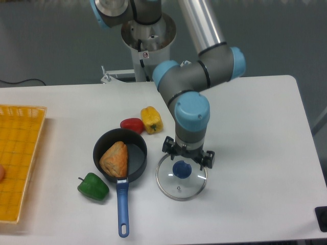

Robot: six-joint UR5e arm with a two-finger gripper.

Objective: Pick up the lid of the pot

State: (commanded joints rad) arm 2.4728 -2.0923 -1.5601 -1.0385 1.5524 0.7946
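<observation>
The fingers (207, 160) stand wide apart, holding nothing, at the pot lid's (167, 179) twelve o'clock; the black pan (137, 163) lies at its ten o'clock, blue handle (123, 206) toward six.

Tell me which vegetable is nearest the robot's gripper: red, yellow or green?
The yellow vegetable; the red one lies just past it, the green one across the pan.

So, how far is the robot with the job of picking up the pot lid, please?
What looks done: the open claw has its fingers spread near the blue knob. In hand: nothing; the lid lies on the table, its knob not gripped. What is left: probably lining up with the knob, closing on it and lifting the lid.
</observation>
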